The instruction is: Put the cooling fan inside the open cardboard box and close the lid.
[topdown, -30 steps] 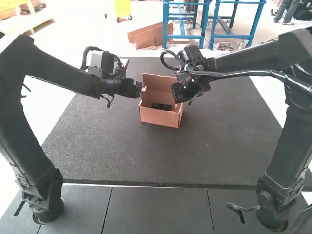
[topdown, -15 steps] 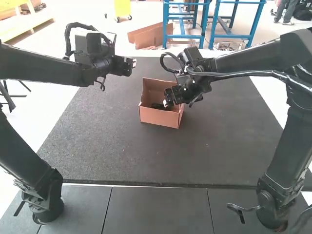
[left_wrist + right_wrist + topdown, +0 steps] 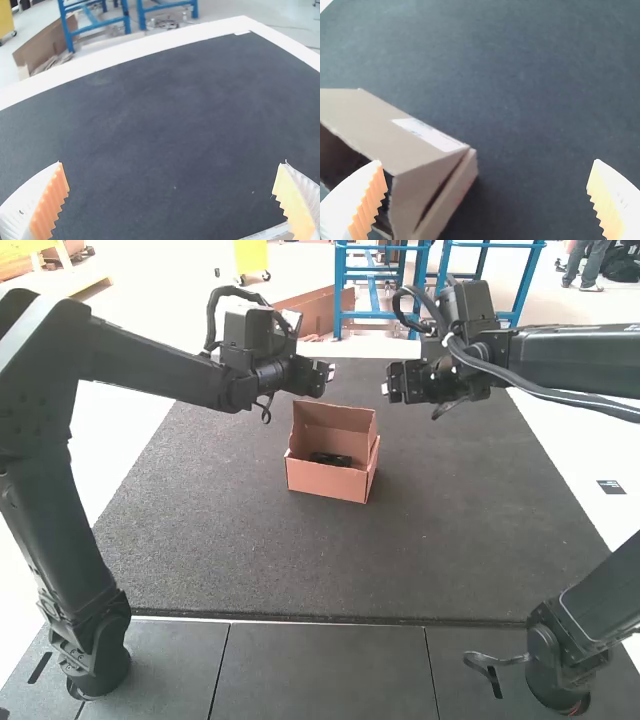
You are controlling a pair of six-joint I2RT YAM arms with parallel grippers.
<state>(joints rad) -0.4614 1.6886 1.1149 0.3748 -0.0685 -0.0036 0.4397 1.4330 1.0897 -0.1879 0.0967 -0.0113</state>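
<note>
The open cardboard box stands on the black mat, its lid upright at the far side. A black cooling fan lies inside it. My left gripper hovers above and behind the box's left rear corner, open, with nothing between its orange pads. My right gripper hangs above and behind the box's right rear corner, open and empty. In the right wrist view the box's flap and corner lie below one fingertip.
The black mat covers the table with free room around the box. Flat cardboard pieces and blue metal frames stand on the floor beyond the mat's far edge.
Both grippers rose away from the box. The left one swung up and toward the box's rear, the right lifted out of the box and back to the right. The fan stays inside.
</note>
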